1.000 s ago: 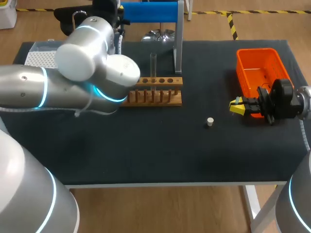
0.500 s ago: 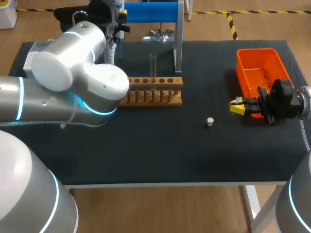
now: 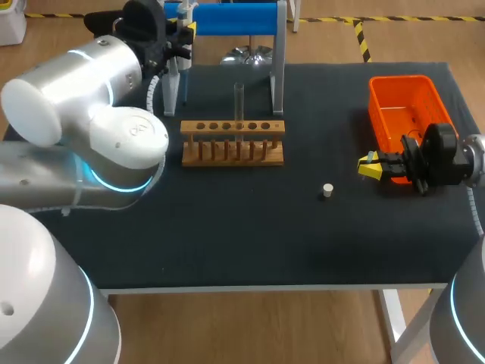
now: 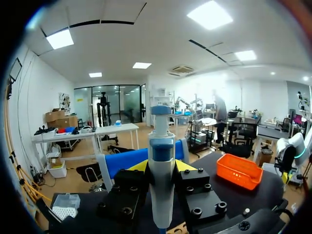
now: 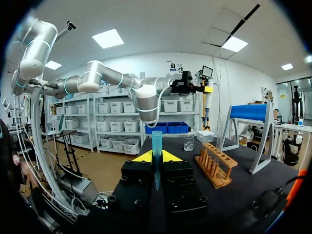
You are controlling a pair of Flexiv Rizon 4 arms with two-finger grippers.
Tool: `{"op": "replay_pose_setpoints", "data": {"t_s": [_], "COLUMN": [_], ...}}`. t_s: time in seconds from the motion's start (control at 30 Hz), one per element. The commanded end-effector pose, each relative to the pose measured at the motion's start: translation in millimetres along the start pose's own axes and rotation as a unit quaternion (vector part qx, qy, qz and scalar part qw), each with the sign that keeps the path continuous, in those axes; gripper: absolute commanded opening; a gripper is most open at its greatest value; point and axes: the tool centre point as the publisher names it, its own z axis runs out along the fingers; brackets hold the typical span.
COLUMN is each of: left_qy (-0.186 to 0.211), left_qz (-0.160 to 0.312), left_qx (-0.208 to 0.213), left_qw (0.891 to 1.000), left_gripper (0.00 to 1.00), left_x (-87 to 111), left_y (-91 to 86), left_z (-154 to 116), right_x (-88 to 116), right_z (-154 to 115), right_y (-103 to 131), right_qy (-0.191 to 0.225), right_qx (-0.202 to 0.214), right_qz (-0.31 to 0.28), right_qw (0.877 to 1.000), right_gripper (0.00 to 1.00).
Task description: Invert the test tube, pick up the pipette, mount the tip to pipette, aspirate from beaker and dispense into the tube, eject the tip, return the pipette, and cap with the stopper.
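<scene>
Left arm: within the last second the left arm [image 3: 98, 114] swings off the wooden rack [image 3: 233, 142] toward the table's far left corner. The rack, half covered before, now shows whole.
Left gripper: the left gripper [image 4: 161, 168] pinches the pipette [image 4: 161, 146] from both sides with its yellow tips. It holds the barrel upright, high beside the left leg of the blue-topped stand [image 3: 231, 19].
Right gripper: the right gripper [image 5: 156, 157] has not shifted. It is clamped on a pipette tip [image 5: 156, 144], wide mouth pointing up between the fingers, near the orange bin [image 3: 405, 114].
Meaning: the pipette is in hand and the tip waits in the other gripper, so mounting looks like the step now due. Aspirating, dispensing, ejecting, returning and capping all seem to remain.
Test tube: the test tube [image 3: 239, 98] stands upright in a hole of the rack. It is a slim, thin-walled cylinder of clear glass.
Stopper: the stopper [image 3: 327, 190] is a small pale plug. It lies alone on the table [image 3: 250, 235] between rack and right gripper, where it lay a second ago.
Beaker: the beaker [image 5: 189, 143] is squat clear glass, standing to the left of the rack. I cannot tell whether it holds liquid.
Surfaces: the pipette is smooth white plastic with a blue collar. The tip is a translucent blue cone. The rack is varnished wood with round holes and pegs. The bin is glossy and open-topped. The table is dark and matte.
</scene>
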Motion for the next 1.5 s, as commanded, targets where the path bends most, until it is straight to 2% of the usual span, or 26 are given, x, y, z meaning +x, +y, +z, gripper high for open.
{"op": "replay_pose_setpoints", "data": {"t_s": [0.03, 0.23, 0.3, 0.37, 0.57, 0.7, 0.8, 0.83, 0.9, 1.5], "left_qy": [0.075, 0.083, 0.109, 0.129, 0.204, 0.254, 0.309, 0.341, 0.421, 0.421], "left_qz": [0.000, 0.009, -0.006, 0.010, 0.026, 0.034, 0.036, 0.036, 0.054, 0.054], "left_qx": [-0.001, 0.002, 0.016, 0.011, 0.031, 0.044, 0.055, 0.057, 0.041, 0.041], "left_qw": [0.997, 0.996, 0.994, 0.991, 0.978, 0.966, 0.949, 0.938, 0.904, 0.904], "left_gripper": [0.00, 0.00, 0.00, 0.00, 0.00, 0.00, 0.00, 0.00, 0.00, 0.00], "left_x": [-4.7, -2.5, 1.8, 7.5, 28.5, 43.9, 60.9, 68.3, 87.4, 87.4], "left_y": [-1.5, -4.5, -8.3, -11.3, -27.9, -41.1, -50.1, -52.9, -56.2, -56.2], "left_z": [-3, -8, -20, -32, -66, -82, -91, -94, -99, -99], "right_x": [1, 1, 1, 1, 1, 1, 1, 1, 1, 1], "right_z": [0, 0, 0, 0, 0, 0, 0, 0, 0, 0], "right_y": [0, 0, 0, 0, 0, 0, 0, 0, 0, 0], "right_qy": [-0.002, -0.002, -0.002, -0.002, -0.002, -0.002, -0.002, -0.002, -0.002, -0.002], "right_qx": [0.001, 0.001, 0.001, 0.001, 0.001, 0.001, 0.001, 0.001, 0.001, 0.001], "right_qz": [-0.001, -0.001, -0.001, -0.001, -0.001, -0.001, -0.001, -0.001, -0.001, -0.001], "right_qw": [1.000, 1.000, 1.000, 1.000, 1.000, 1.000, 1.000, 1.000, 1.000, 1.000], "right_gripper": [0.00, 0.00, 0.00, 0.00, 0.00, 0.00, 0.00, 0.00, 0.00, 0.00]}}
